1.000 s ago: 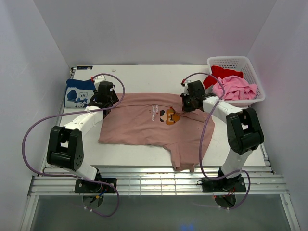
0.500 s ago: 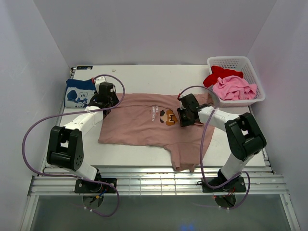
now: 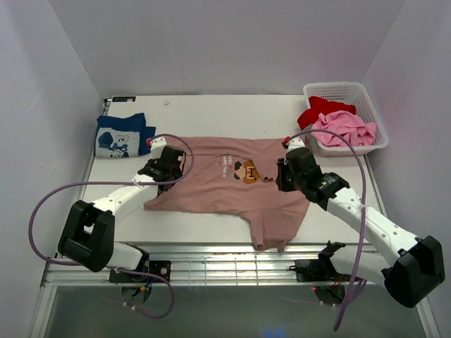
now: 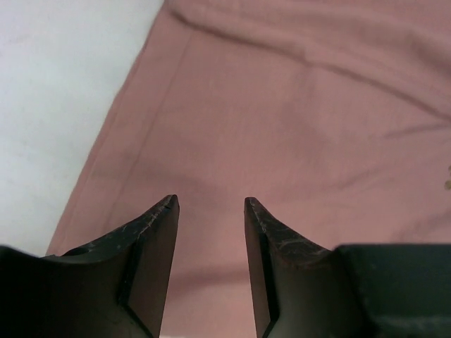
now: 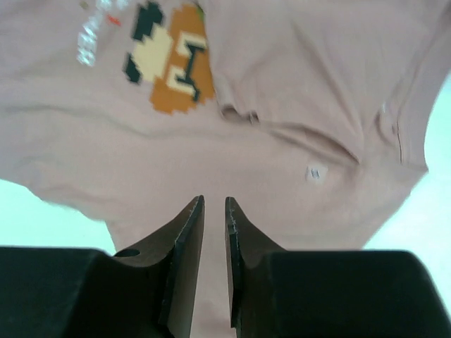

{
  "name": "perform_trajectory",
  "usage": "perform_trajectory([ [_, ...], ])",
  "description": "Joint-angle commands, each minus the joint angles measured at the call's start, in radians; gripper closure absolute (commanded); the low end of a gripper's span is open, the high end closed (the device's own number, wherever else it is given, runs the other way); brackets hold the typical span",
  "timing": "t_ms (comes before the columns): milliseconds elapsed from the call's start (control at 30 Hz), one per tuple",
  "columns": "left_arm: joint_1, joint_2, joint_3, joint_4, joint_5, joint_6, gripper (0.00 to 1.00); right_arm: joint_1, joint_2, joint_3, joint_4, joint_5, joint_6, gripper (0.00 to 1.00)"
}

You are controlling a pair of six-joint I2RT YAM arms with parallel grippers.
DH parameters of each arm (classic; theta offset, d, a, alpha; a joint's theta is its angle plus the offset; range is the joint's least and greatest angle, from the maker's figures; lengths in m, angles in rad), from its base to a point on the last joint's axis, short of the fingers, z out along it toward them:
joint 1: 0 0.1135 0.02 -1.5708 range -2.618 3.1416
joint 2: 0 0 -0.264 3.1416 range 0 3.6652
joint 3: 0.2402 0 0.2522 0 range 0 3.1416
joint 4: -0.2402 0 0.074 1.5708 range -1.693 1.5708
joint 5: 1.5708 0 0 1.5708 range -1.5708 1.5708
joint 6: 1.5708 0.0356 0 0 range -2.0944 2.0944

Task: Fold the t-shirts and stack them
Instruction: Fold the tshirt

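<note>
From above, both arms have pulled back toward their bases. The left gripper [image 3: 168,163] and right gripper [image 3: 287,172] now hang over the pink-tan shirt [image 3: 211,190], which lies flat mid-table. Its far side and sleeve are already folded in over the front. The navy shirt [image 3: 121,135] sits folded at the far left.

In the left wrist view, the fingers [image 4: 158,232] are wide apart and hold nothing. The cloth below is soft, with a straight hem.

In the right wrist view, only a thin slit shows between the fingers [image 5: 187,239], also empty, near the blocky print [image 5: 169,60].

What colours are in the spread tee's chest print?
Chest print: orange, black, cream pixel blocks. Best in right wrist view.
</note>
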Motion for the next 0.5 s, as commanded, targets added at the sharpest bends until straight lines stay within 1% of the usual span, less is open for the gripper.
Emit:
perform_trajectory([
  [0,-0.051,-0.080,-0.041,-0.131,-0.070,-0.093,0.46,0.019,-0.080,-0.099,-0.151,0.037,0.102,0.72],
  [33,-0.053,-0.085,-0.048,-0.181,-0.090,-0.107,0.45,0.026,-0.102,-0.118,-0.186,0.032,0.117,0.68],
  [67,-0.056,-0.092,-0.051,-0.211,-0.110,-0.128,0.43,0.036,-0.122,-0.154,-0.203,0.027,0.135,0.66],
  [167,-0.062,-0.102,-0.083,-0.249,-0.162,-0.180,0.42,0.101,-0.199,-0.207,-0.253,0.024,0.214,0.64],
  [200,-0.062,-0.097,-0.087,-0.254,-0.171,-0.186,0.41,0.161,-0.224,-0.227,-0.263,0.046,0.241,0.64],
  [267,-0.062,-0.074,-0.088,-0.278,-0.187,-0.200,0.37,0.218,-0.235,-0.231,-0.296,0.076,0.315,0.63],
  [300,-0.062,-0.045,-0.084,-0.292,-0.191,-0.209,0.36,0.252,-0.231,-0.239,-0.316,0.128,0.341,0.63],
  [433,-0.062,0.001,-0.048,-0.309,-0.185,-0.219,0.35,0.269,-0.211,-0.253,-0.317,0.181,0.419,0.63],
  [467,-0.062,-0.002,-0.039,-0.301,-0.182,-0.214,0.35,0.269,-0.212,-0.254,-0.271,0.211,0.418,0.63],
])
